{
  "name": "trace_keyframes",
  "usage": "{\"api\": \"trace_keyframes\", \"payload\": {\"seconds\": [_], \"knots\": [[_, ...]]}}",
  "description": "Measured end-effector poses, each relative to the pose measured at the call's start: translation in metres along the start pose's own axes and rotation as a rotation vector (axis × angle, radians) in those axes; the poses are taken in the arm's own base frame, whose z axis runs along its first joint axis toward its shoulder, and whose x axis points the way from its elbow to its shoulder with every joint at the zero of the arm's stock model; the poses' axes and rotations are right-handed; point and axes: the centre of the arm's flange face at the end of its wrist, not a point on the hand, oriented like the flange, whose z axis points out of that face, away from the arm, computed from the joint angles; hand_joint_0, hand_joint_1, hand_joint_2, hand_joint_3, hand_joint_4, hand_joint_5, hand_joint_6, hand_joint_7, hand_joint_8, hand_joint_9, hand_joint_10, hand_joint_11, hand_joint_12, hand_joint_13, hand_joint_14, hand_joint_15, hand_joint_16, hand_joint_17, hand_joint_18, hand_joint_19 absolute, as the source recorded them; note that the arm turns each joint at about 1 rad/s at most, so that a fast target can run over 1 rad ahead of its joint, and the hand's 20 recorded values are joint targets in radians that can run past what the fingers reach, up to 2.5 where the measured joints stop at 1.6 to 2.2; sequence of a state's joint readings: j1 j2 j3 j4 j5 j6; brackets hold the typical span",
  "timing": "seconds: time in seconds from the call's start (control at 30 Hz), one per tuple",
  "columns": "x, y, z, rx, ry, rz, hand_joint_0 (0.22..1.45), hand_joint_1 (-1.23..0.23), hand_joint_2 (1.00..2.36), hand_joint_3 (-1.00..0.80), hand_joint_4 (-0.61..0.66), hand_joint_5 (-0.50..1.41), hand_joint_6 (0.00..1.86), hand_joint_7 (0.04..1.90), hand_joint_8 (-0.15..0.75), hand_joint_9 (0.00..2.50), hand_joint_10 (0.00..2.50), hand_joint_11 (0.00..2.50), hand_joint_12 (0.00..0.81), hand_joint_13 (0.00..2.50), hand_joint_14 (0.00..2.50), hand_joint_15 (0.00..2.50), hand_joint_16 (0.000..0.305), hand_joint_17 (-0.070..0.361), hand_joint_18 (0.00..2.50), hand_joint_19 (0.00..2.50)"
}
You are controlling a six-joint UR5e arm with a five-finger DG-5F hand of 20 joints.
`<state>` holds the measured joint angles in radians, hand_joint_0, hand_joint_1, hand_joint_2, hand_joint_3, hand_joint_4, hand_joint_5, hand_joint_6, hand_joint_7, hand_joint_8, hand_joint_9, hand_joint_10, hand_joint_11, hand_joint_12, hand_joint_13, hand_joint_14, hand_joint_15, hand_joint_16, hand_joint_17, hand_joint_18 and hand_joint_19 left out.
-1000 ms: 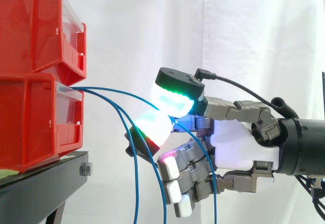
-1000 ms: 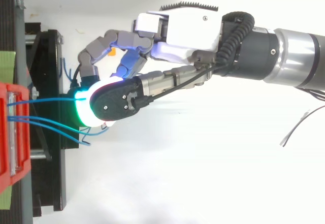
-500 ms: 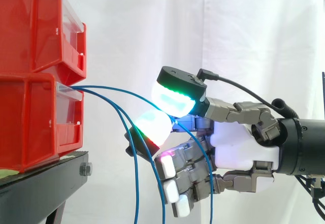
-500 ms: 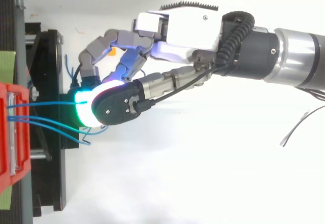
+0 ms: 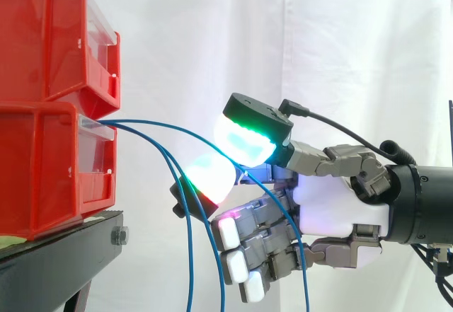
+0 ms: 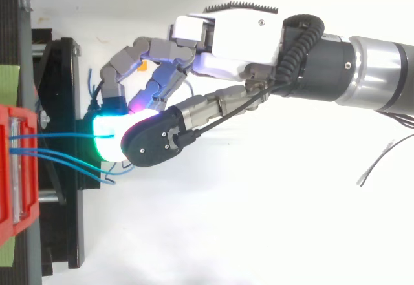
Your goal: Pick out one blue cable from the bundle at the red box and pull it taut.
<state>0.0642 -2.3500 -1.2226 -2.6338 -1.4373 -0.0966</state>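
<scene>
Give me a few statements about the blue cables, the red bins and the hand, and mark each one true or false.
1. The blue cables come out of the lower red bin. True.
2. The hand reaches in from the left of the side view. False: it comes in from the right.
3. The hand pinches one cable between two glowing pads. True.
4. That cable runs dead straight to the bin. False: in the side view it arcs.
5. The lower red bin rests on a white table. False: it rests on a black stand.
</scene>
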Motion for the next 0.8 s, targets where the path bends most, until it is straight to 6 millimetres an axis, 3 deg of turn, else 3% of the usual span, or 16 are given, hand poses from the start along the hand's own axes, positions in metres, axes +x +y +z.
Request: {"api": "trace_keyframes", "payload": {"seconds": [0.23, 0.5, 0.8], "knots": [[-0.0004, 0.0, 0.0, 0.0, -0.003, 0.0, 0.7, -0.7, 1.0, -0.44, -0.12, -0.22, 0.92, 0.91, 0.236, 0.93, 0.02, 0.7, 0.331, 0.92, 0.02, 0.58, 0.047, 0.105, 0.84, 0.61], [-0.0005, 0.0, 0.0, 0.0, -0.004, 0.0, 0.66, -0.71, 1.02, -0.2, -0.19, -0.2, 0.93, 1.0, 0.262, 1.0, 0.03, 0.73, 0.335, 0.93, 0.02, 0.57, 0.046, 0.104, 0.84, 0.63], [-0.0003, -0.0002, -0.0001, 0.002, -0.004, 0.0, 0.66, -0.71, 1.02, -0.18, -0.2, -0.19, 0.93, 1.03, 0.268, 1.03, 0.02, 0.73, 0.341, 0.94, 0.02, 0.57, 0.046, 0.103, 0.85, 0.62]]}}
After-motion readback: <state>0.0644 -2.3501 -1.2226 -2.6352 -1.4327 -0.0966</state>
